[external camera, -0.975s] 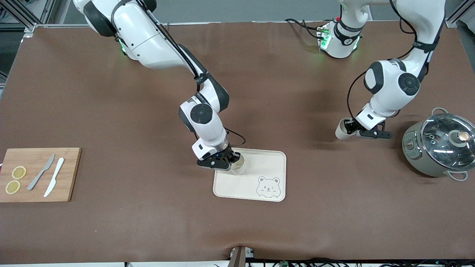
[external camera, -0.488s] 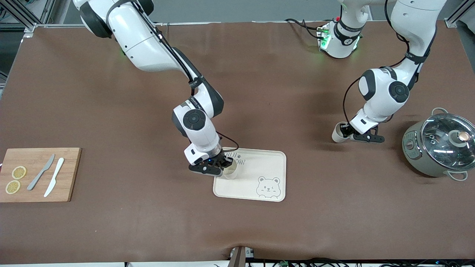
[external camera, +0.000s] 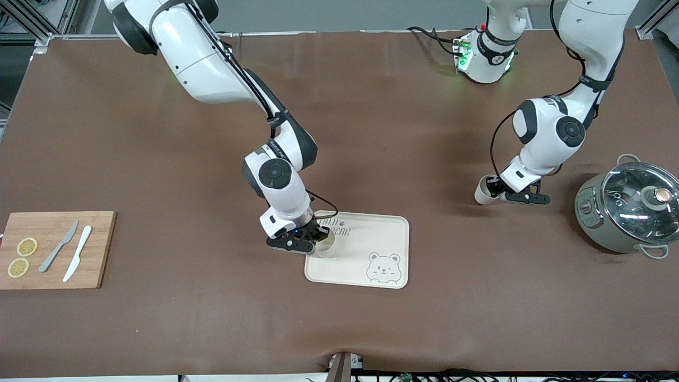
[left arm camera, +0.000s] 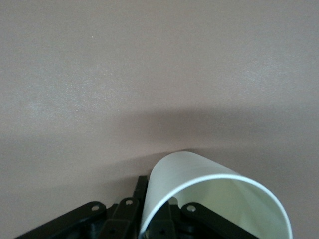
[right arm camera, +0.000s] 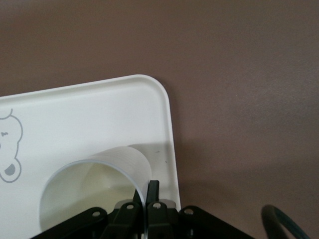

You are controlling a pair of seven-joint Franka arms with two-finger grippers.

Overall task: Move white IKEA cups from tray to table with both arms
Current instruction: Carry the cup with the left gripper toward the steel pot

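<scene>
Two cups [external camera: 324, 248] [external camera: 482, 191], one tray [external camera: 371, 246]

I see a matt brown table cover [external camera: 159, 329], faintly wrinkled; smooth cream tray [external camera: 390, 233] and cups [left arm camera: 199, 174] look like plastic; wooden cutting board [external camera: 101, 249]; the pot's glossy glass lid [external camera: 634, 193] at right.

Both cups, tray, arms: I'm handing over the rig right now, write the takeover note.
Left gripper: shut on a white cup, over bare table between the tray and the pot.
Right gripper: shut on the second cup, over the tray's edge at the right arm's end.
Done: both cups gripped, one clear of the tray.
Left: set both cups on the table, release.
</scene>
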